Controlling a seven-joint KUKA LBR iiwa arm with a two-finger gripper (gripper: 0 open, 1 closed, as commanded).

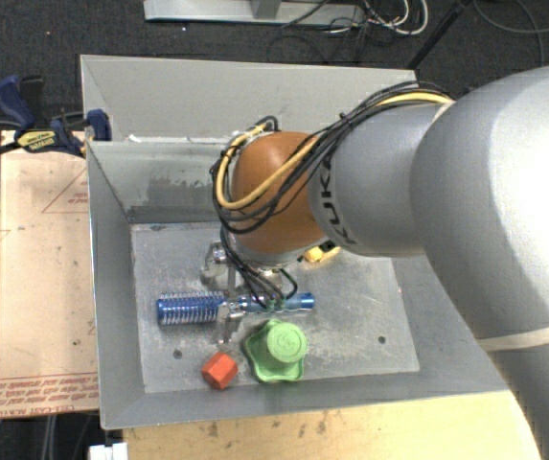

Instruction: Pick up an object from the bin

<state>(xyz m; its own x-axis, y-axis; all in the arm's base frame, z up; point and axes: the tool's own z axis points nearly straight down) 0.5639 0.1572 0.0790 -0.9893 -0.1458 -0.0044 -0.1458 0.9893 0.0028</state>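
So the fingers [227,331] look spread to me, one on each side of the blue ribbed roller [188,309]. That puts the gripper [226,305] straddling it about where the coil part meets the smooth blue stem. I honestly can't tell if the pads are touching it. The roller lies flat on the bin floor, roughly in the middle towards the near side, with the coil end to the camera's left and the stem to the right.

Taking the roller as the reference point:
- One green cap-shaped thing [276,352] with a scalloped edge lies just on the near side of the stem, very close to it.
- One small orange-red cube [219,371] lies on the near side of the coil, just left of the green one and apart from the roller.
- One yellow thing [323,252] is on the far side of the stem, mostly tucked under the arm, so I can't say what it is.

That makes four things in one grey metal bin [111,257], all loose on the floor, nothing stacked.

Above the roller sits the round orange wrist cover [269,195] with yellow and black cables [255,151] looped over it. The big grey arm [399,190] reaches away to the right.
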